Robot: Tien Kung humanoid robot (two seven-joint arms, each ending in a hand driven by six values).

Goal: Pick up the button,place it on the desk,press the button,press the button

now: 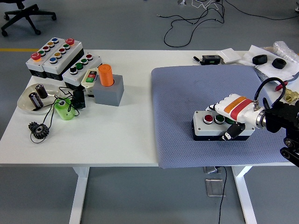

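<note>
A white button box [210, 126] with a black base, a red button and a green button on top sits on the blue-grey cloth mat [187, 93] at the right of the table. My right hand [230, 120], white with an orange stripe, is wrapped around the box's right end, thumb at its front side and fingers over its top. The box's right part is hidden under the hand. My left arm is out of sight.
At the table's left stand larger button boxes [51, 56], a grey block with an orange cylinder [106, 74], a dish with parts [35, 99], a green piece [63, 109] and a black gear [38, 129]. Black items and papers [266, 59] lie at the back right.
</note>
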